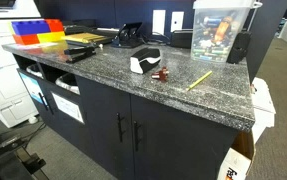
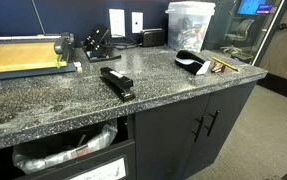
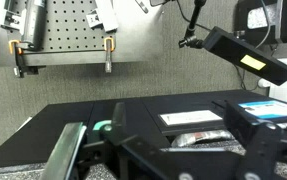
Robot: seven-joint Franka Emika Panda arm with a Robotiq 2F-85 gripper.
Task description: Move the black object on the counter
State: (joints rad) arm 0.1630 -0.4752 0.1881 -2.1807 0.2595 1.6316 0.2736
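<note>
One black object seen mid-counter, lying free. Red-brown piece just beside it at right, yellow pencil further right. Object judged light, rigid, smooth-shelled, likely slippery; best pinched across white sides. Gripper shown in wrist view only: jaws spread, nothing held.

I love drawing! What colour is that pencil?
The pencil is yellow, clearest in an exterior view.

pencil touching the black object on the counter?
Apart. In an exterior view, a strip of bare counter shows between the black object and the pencil, which lies off to its side.
</note>
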